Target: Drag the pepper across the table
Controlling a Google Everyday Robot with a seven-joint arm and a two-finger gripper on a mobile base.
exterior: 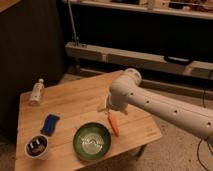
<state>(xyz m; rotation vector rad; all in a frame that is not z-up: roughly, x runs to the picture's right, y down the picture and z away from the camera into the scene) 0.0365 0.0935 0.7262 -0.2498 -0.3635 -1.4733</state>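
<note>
The pepper (pixel 114 124) is a small orange-red tapered vegetable lying on the light wooden table (pixel 75 105), just right of the green bowl (pixel 92 140). My gripper (pixel 110 110) hangs from the white arm (pixel 155 105) and hovers well above the pepper's far end, mostly hidden under the arm's wrist.
A blue sponge (pixel 49 124) and a small white cup with dark contents (pixel 37 146) sit at the front left. A white bottle (pixel 36 91) lies at the far left corner. A long grey shelf (pixel 135 57) runs behind the table.
</note>
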